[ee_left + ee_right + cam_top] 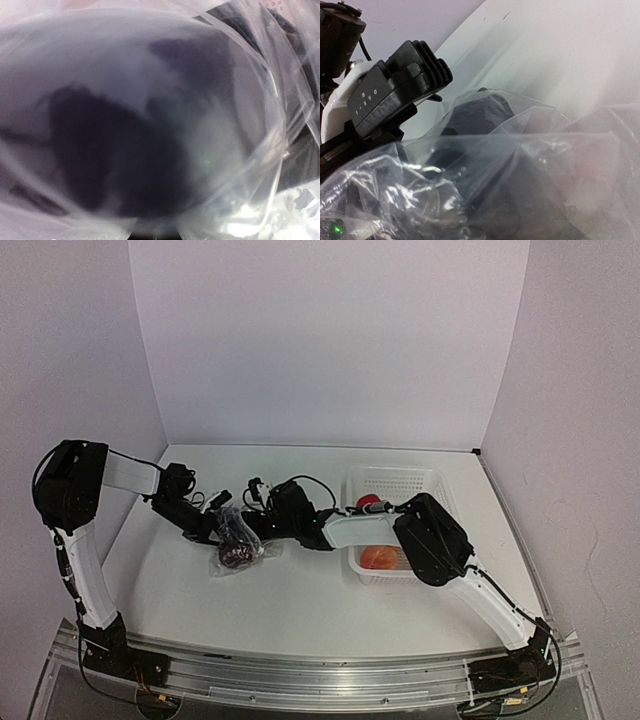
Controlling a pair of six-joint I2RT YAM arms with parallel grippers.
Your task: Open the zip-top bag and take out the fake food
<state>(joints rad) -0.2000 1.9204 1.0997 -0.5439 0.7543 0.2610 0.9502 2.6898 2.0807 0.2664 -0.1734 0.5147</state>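
White table (pixel 300 605): bag (pixel 243 543) left of centre, dark food (pixel 234 556) inside. Left gripper (pixel 214 532) clamped on bag's edge. Right gripper (pixel 250 512) at bag's top, jaws hidden by plastic; spread unclear.

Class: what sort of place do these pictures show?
Probably a robotics lab test bench: two robot arms bolted to a metal rail, plain white walls boxing in the table, toy fruit in a white mesh basket.

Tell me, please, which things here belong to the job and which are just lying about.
Job: zip-top bag; dark fake food inside it; red piece and peach piece, already out.
Lying about: white mesh basket holding those two; table.
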